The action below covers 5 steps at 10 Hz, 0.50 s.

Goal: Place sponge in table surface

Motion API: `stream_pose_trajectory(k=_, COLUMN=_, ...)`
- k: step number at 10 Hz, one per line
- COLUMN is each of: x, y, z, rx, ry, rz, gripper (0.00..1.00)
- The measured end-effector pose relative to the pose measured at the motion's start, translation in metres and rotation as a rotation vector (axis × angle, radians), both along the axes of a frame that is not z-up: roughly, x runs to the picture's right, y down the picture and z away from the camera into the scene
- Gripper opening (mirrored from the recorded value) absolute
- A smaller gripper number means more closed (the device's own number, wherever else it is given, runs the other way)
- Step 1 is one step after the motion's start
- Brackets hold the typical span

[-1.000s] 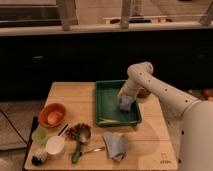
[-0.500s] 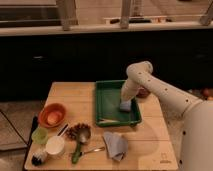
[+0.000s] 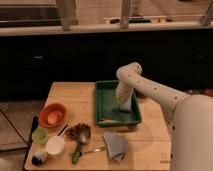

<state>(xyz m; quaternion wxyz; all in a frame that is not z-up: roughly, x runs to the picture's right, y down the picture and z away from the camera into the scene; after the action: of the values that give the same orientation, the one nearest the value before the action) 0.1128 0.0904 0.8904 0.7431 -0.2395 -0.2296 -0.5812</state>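
elbow shifted slightly left since the earlier frame. table (image 3: 152, 136): open wood right of the green tray (image 3: 98, 102) and along the front right edge. arm: bent over from the right, forearm pointing down. end effector (image 3: 123, 101): low in the tray's right half, at the sponge (image 3: 125, 107); grip cannot be told.

No text, label, brand or number readable, small dark mark (image 3: 163, 161) on near right corner of the bench (image 3: 150, 142) too small to make out, tool (image 3: 123, 106) low over right side of green tray (image 3: 101, 107), nothing legible on either
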Motion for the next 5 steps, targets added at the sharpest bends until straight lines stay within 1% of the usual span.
stream_pose_trajectory(k=1, x=0.0038, y=0.0007, z=-0.0014, rx=0.000, ry=0.015, rz=-0.003, gripper=0.60)
stream_pose_trajectory(k=2, x=-0.0004, y=0.0001, z=-0.0021, rx=0.004, ry=0.021, rz=-0.007, gripper=0.72)
stream_pose_trajectory(k=3, x=-0.0027, y=-0.0006, z=-0.0019, rx=0.010, ry=0.022, rz=-0.003, gripper=0.78)
stream_pose_trajectory(k=4, x=0.0017, y=-0.0022, z=-0.0027, rx=0.016, ry=0.034, rz=-0.003, gripper=0.80)
stream_pose_trajectory(k=5, x=0.0036, y=-0.0027, z=-0.0031, rx=0.015, ry=0.038, rz=-0.001, gripper=0.80)
